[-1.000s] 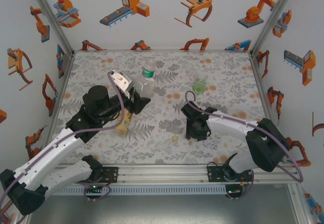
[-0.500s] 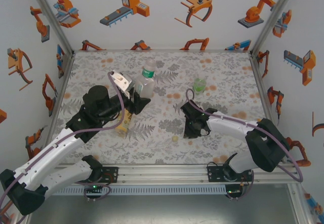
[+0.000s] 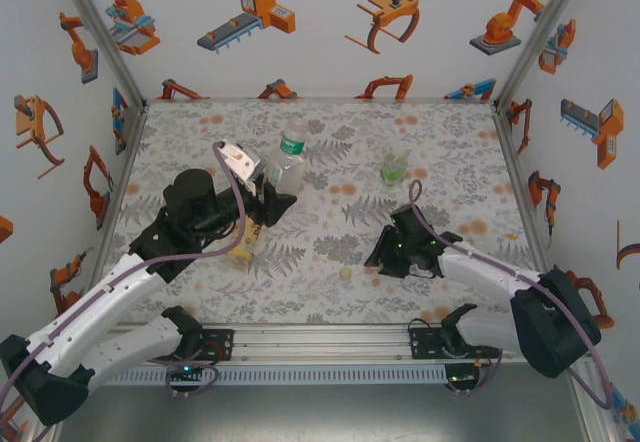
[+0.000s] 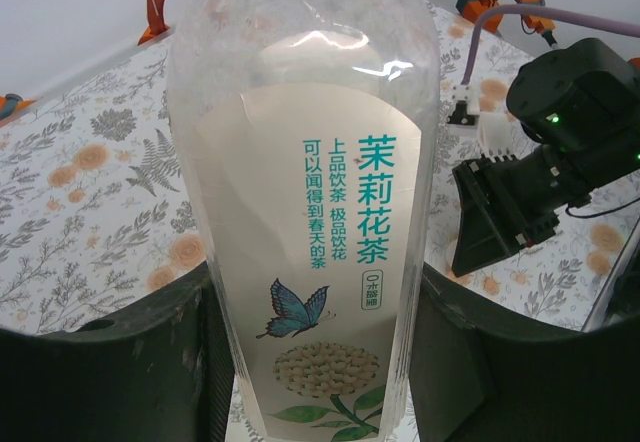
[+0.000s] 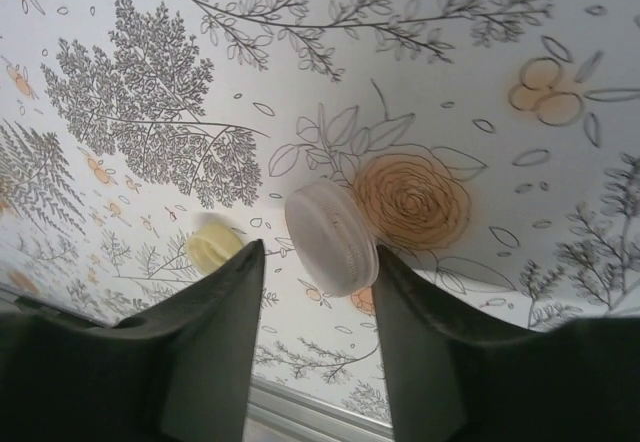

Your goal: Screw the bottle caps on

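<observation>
**White cap loose and crooked: slip or cross-thread risk**

White cap (image 5: pixel 332 237): centre of right wrist view, tilted on edge w/ ribbed rim showing. Right gripper (image 5: pixel 318 254) is open around it, a dark finger (image 5: pixel 215 342) on each side. In the top view this gripper is lower right of centre, well apart from every bottle.

Clear bottle (image 4: pixel 320 212): centre of left wrist view, upright, white-green label w/ butterfly facing the camera. Left gripper (image 4: pixel 315 347) is clamped on its lower body, one finger per side. In the top view the bottle stands upper centre-left. Can't tell if its neck is bare.

Also: pale yellow cap (image 5: pixel 213 247) lies on the floral table (image 3: pixel 450 142), just left of the white cap in the right wrist view. Juice bottle (image 3: pixel 246 242) lies on its side under the left arm. Green bottle (image 3: pixel 394 169) stands upright, upper right of centre.

Likely trouble, as judged from here:
- Tip-only grip on a tilted cap could let it pop out or rotate during the carry across.
- A cap arriving skewed may cross-thread or sit on the neck w/o biting.
- Thin clear bottle may squash or twist in the left grip when torque comes, so the threads never seat.
- Cap may not match this bottle. Size fit can't be judged.
</observation>
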`<act>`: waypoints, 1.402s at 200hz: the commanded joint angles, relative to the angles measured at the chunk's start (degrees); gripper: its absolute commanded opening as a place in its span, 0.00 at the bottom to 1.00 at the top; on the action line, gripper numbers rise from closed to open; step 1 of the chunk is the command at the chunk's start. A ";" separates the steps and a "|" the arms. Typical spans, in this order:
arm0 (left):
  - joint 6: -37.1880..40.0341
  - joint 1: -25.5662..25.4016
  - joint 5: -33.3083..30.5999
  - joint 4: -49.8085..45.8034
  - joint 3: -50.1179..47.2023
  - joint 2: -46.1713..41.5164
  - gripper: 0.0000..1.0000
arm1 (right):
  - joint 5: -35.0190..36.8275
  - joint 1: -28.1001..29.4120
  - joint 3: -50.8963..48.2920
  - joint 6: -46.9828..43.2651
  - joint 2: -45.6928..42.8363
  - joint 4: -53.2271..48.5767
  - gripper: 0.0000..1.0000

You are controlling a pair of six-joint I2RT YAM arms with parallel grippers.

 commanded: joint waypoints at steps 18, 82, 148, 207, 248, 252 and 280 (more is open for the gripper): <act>-1.05 0.38 0.43 0.63 2.13 -0.28 0.00 | 4.17 -0.39 1.19 -1.73 1.34 -8.06 0.51; -0.26 0.38 -1.06 -1.49 2.58 -1.72 0.00 | 9.37 -0.30 13.23 -10.83 11.78 -19.50 0.51; -0.74 0.33 -0.56 -0.79 2.75 -0.69 0.00 | 12.22 1.94 19.78 -13.73 14.36 -21.85 0.53; -0.61 0.34 -1.21 -1.55 2.57 -1.07 0.00 | 14.76 4.83 22.49 -13.91 17.98 -21.95 0.53; -0.80 0.36 -1.37 -2.07 2.37 -1.47 0.00 | 15.52 5.84 21.92 -13.41 19.54 -21.15 0.52; -0.77 0.36 -1.45 -2.14 2.36 -1.52 0.00 | 15.48 5.93 21.87 -13.37 19.58 -21.07 0.51; -0.73 0.37 -1.77 -2.16 2.32 -1.57 0.00 | 15.46 6.55 21.06 -13.19 19.79 -20.49 0.49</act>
